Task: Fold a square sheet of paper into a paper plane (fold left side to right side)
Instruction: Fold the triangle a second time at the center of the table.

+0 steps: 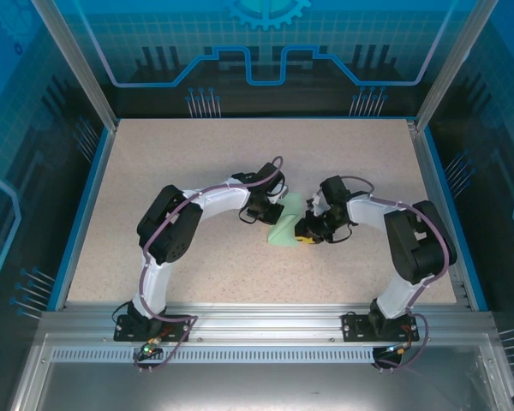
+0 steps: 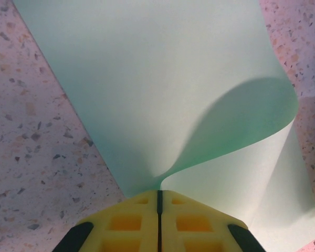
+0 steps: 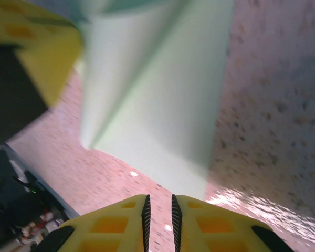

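The square sheet of paper (image 1: 286, 224) is pale mint green and lies mid-table between the two arms. My left gripper (image 2: 159, 192) is shut on its left edge, and from that pinch one flap (image 2: 241, 115) curls up and over to the right above the flat layer (image 2: 147, 68). My right gripper (image 3: 159, 198) hovers over bare table just short of the sheet's near edge (image 3: 163, 131), its jaws a narrow gap apart with nothing between them. In the top view, the left gripper (image 1: 271, 211) is at the sheet's left side and the right gripper (image 1: 307, 232) at its lower right.
The speckled tabletop (image 1: 154, 171) has blue rails along its left and right sides and a metal frame along the near edge (image 1: 257, 321). The left gripper's yellow finger (image 3: 37, 47) looms at the upper left of the right wrist view, close to the paper.
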